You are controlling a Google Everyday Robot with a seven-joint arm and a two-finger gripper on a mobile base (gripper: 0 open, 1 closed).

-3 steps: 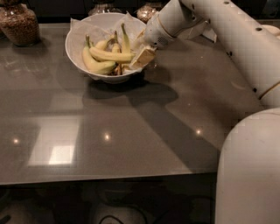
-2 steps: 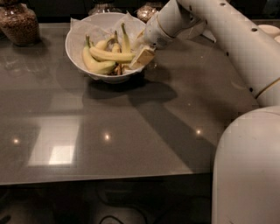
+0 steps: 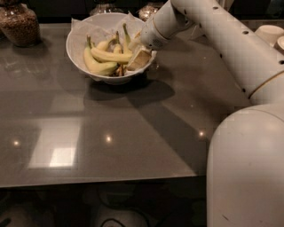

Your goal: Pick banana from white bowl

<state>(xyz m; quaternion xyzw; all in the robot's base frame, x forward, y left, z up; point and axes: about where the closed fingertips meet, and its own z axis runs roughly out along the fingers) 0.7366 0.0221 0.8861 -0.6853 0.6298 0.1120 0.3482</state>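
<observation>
The white bowl, lined with crinkled white paper, stands at the back of the dark table. Several bananas lie in it. The banana, long, pale yellow and nearly straight, lies across the others, and its right end reaches my gripper. A curved greenish banana lies under it. My gripper reaches down from the right into the bowl's right side, at the long banana's right end. Whether it touches the banana is hidden.
A glass jar with brown contents stands at the back left. Two more glass jars stand behind the bowl. Small beige bowls sit at the far right. My arm crosses the table's right side. The table's front edge runs below.
</observation>
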